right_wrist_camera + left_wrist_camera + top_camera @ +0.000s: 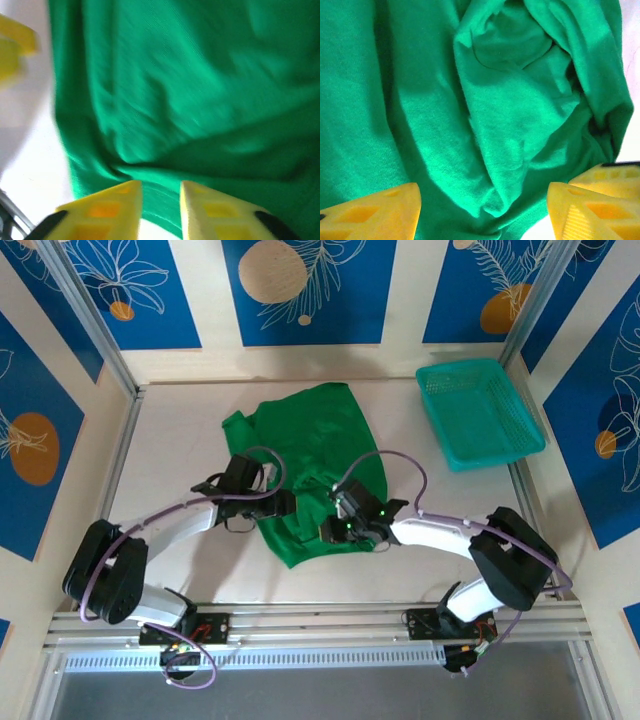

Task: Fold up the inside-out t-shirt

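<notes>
A: L arm, pose?
B: Base near-left, elbow folded low, forearm runs right. Left gripper (283, 504) sits over the near-left part of the t-shirt (310, 445), pointing right. Wrist cam: its fingers (370, 215) are spread wide, released, w/ rumpled cloth below and betw. them.
A: R arm?
B: Roughly a mirror. Elbow out near-right, forearm runs left. Right gripper (328, 530) is at the t-shirt's near-right edge, facing the L one, close to it.
A: Clenched?
B: Fingers (105, 210) nearly together, thin gap, hem right at the tips. Frame's blurred, so can't tell if the hem is pinched.
A: T-shirt location?
B: Mid table (180, 440), crumpled. Wide end toward the back wall, narrow end toward the bases. Basket (480, 412) is far right, apart from it.
</notes>
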Action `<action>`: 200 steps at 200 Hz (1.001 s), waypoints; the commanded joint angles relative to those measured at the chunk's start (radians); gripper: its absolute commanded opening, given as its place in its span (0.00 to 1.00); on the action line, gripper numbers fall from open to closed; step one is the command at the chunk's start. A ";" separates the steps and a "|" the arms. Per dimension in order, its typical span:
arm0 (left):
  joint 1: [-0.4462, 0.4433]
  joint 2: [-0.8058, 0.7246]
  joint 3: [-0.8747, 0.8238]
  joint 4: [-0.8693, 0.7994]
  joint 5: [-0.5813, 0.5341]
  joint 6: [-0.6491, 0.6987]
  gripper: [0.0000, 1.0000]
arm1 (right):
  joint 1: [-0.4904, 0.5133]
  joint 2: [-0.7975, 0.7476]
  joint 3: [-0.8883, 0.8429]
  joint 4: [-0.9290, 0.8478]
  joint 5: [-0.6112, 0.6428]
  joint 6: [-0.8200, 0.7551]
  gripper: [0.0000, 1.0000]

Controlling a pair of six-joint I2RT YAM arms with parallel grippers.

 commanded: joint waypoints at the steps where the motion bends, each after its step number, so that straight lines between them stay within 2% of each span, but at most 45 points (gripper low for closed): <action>1: -0.006 -0.037 0.011 -0.033 -0.010 -0.005 0.67 | 0.150 -0.048 -0.077 0.018 -0.087 0.100 0.20; 23: -0.029 -0.080 0.059 -0.146 -0.001 0.010 0.67 | 0.294 -0.033 -0.096 0.022 -0.197 0.207 0.21; 41: -0.059 -0.108 0.066 -0.173 -0.036 0.023 0.68 | 0.309 -0.103 -0.030 -0.118 -0.161 0.174 0.25; 55: -0.059 -0.095 0.066 -0.165 -0.057 0.027 0.69 | 0.243 -0.198 0.021 -0.174 -0.129 0.111 0.31; 65: -0.060 -0.066 0.072 -0.144 -0.079 0.013 0.69 | 0.152 -0.250 0.061 -0.195 -0.111 0.072 0.37; 81: -0.060 0.012 0.074 -0.032 -0.046 -0.035 0.68 | 0.004 -0.281 0.093 -0.163 -0.067 0.002 0.49; 95: -0.063 0.095 0.089 0.047 -0.017 -0.096 0.53 | -0.094 -0.247 0.106 -0.103 -0.011 -0.046 0.52; 107: -0.072 0.140 0.089 0.097 0.007 -0.135 0.50 | -0.149 -0.188 0.112 -0.036 0.016 -0.073 0.53; 127: -0.076 0.126 0.022 0.175 -0.036 -0.181 0.50 | -0.194 -0.055 0.138 0.035 -0.012 -0.123 0.53; 147: -0.071 0.100 0.010 0.134 -0.056 -0.164 0.51 | -0.192 0.066 0.157 0.039 -0.049 -0.139 0.48; 181: -0.070 0.041 -0.004 0.058 -0.058 -0.144 0.53 | -0.088 0.087 0.051 0.073 -0.057 -0.097 0.36; 200: -0.076 -0.023 -0.006 -0.006 -0.037 -0.164 0.54 | -0.002 0.056 -0.048 0.073 -0.087 0.005 0.32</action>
